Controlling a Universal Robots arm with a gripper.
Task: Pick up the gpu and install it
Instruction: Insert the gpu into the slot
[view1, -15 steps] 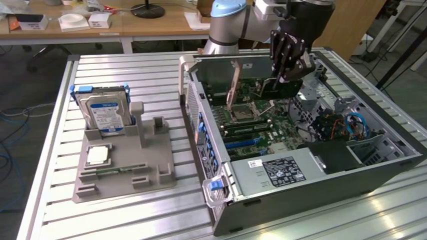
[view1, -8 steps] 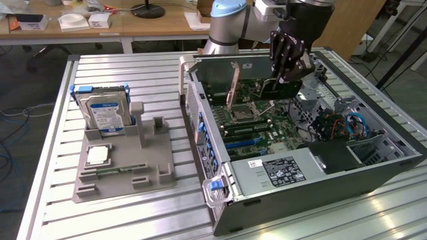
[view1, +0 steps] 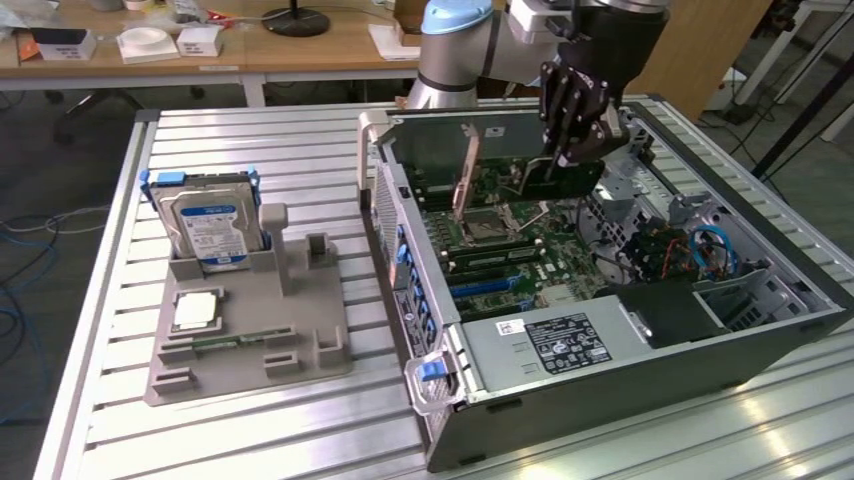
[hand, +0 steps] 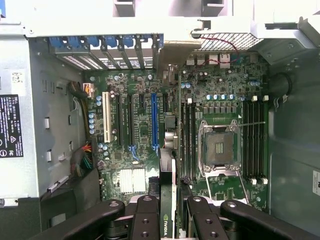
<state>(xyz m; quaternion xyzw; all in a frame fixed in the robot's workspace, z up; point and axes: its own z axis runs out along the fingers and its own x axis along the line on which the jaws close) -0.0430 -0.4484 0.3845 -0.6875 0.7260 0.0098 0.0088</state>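
Note:
My gripper (view1: 577, 140) hangs over the open computer case (view1: 441, 400) and is shut on the gpu (view1: 558, 176), a thin black card held on edge above the motherboard (view1: 514, 260). In the wrist view the gpu (hand: 168, 180) runs edge-on between the black fingers (hand: 146, 216) of the gripper (hand: 168, 210). It stretches toward the rear slot openings, where its metal bracket (hand: 175, 52) shows. The card hovers just beside the long blue slot (hand: 154, 120) and the CPU socket (hand: 220, 147), and I cannot tell whether it touches the board.
A grey fixture (view1: 247, 340) on the slatted table holds a blue-labelled hard drive (view1: 207, 225), a CPU chip (view1: 198, 310) and a memory stick (view1: 220, 343). Inside the case are the power supply (view1: 561, 340) and cables (view1: 701, 250). Desks stand behind.

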